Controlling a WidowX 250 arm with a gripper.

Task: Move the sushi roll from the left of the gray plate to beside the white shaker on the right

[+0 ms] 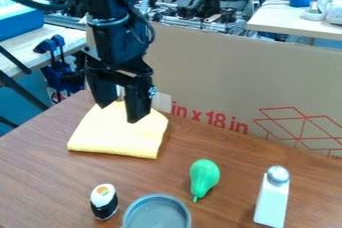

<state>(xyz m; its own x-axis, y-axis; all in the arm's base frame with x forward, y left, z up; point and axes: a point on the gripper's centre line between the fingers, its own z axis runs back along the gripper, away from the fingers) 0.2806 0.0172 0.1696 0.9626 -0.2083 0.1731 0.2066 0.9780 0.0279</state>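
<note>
Beyond a round grey bowl point(157, 215) and a glossy green toy pear point(204, 173), I have the black two-finger gripper point(118, 114) spread wide over a folded yellow cloth point(119, 134) — too low a sideways sweep could snag and rumple it. Brown wood-grain tabletop point(33, 172) meets a tan cardboard panel point(234, 67) — cluttered lab benches behind.

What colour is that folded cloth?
Pale yellow; the folded cloth shows best in the camera view.

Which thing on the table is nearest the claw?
The folded yellow cloth: it lies just below the open claw, while the sushi, green pear, shaker and gray bowl all sit farther off, nearer the camera.
</note>
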